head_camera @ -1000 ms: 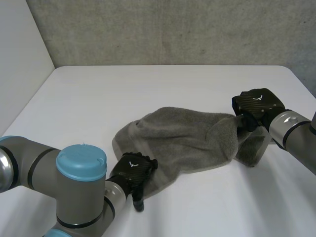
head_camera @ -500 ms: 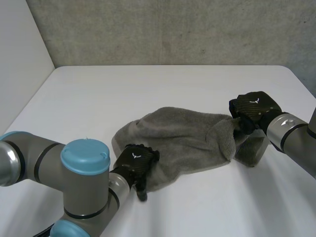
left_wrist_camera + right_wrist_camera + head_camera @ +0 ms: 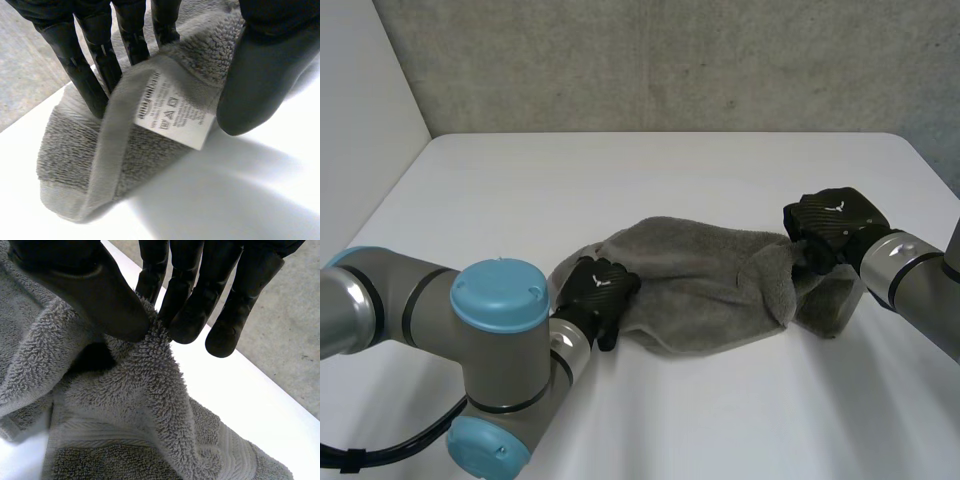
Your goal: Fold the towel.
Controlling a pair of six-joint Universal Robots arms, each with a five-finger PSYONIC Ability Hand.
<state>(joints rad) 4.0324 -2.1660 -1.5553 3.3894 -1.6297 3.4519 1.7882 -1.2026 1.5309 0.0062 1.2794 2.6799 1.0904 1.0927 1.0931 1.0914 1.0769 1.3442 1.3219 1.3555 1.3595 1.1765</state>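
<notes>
1. Left hand (image 3: 262,70): fingers (image 3: 100,55) and thumb pinch the towel (image 3: 70,150) at its hemmed edge, apparently near a corner.
2. White care label (image 3: 175,112) sits just beside the thumb.
3. White counter (image 3: 240,200) lies beneath.

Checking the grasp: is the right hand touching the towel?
Touching. The right wrist view shows the right hand pinching the towel between thumb and fingers.

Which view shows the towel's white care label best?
The left wrist view: the label faces the camera, between the left hand's fingers and thumb. The head view has that hand covering the towel corner; the right wrist view, its far end.
</notes>
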